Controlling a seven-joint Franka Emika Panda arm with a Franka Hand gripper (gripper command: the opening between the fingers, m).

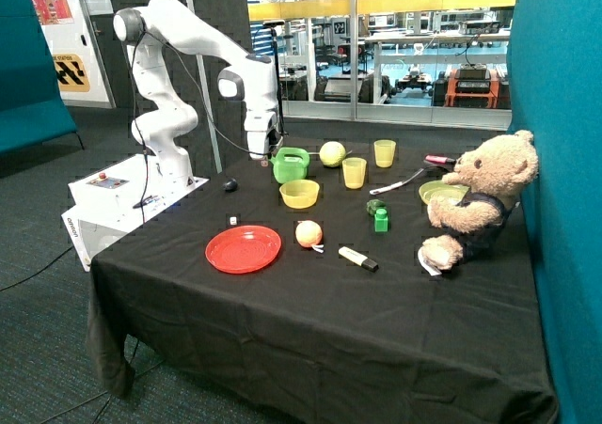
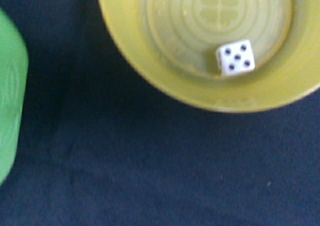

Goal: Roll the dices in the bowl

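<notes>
A yellow bowl [image 1: 299,202] stands on the black tablecloth between the green container [image 1: 291,164] and the red plate [image 1: 243,249]. In the wrist view, one white die [image 2: 235,57] lies inside the bowl [image 2: 225,100] with five pips up. A second tiny white cube [image 1: 233,220] lies on the cloth by the far edge of the red plate. My gripper [image 1: 259,153] hangs above the table just beside the green container [image 2: 10,100], behind the bowl. The gripper itself does not show in the wrist view.
A small black round object [image 1: 229,185] lies near the gripper. Two yellow cups [image 1: 354,172], a pale ball [image 1: 331,153], a green bottle [image 1: 381,219], a peach-coloured fruit [image 1: 308,233] and a marker [image 1: 357,258] sit mid-table. A teddy bear [image 1: 480,198] sits by a green bowl [image 1: 442,191].
</notes>
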